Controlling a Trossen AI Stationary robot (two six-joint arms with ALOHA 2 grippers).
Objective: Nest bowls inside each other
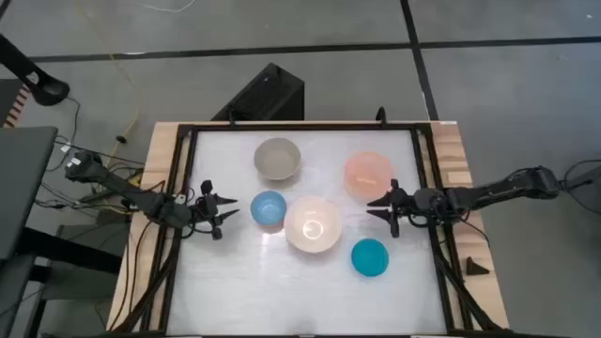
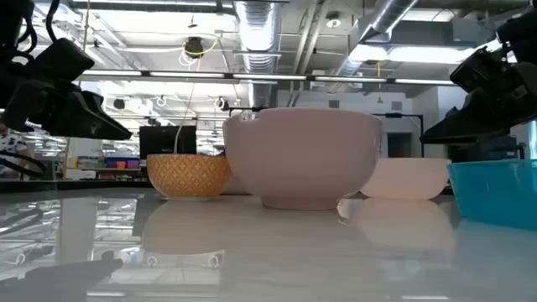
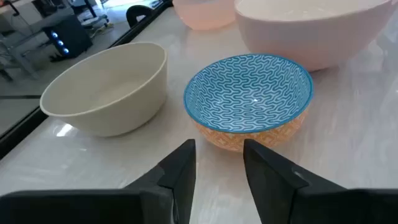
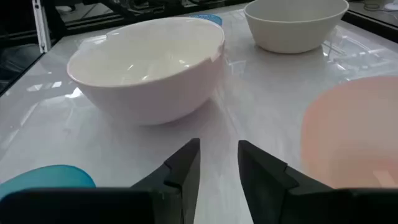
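All five bowls stand upright on their bases on the white table, apart from each other. The grey-beige bowl is at the far middle and the salmon-orange one at the right. The large cream-white bowl is in the centre, with the teal bowl to its near right. The smallest bowl, blue-patterned inside and orange outside, stands left of centre. My left gripper hovers open just left of it. My right gripper hovers open between the salmon-orange, cream-white and teal bowls, with nothing between its fingers.
A dark frame borders the table on the left, far and right sides. Bare table lies along the near edge and in the far left corner.
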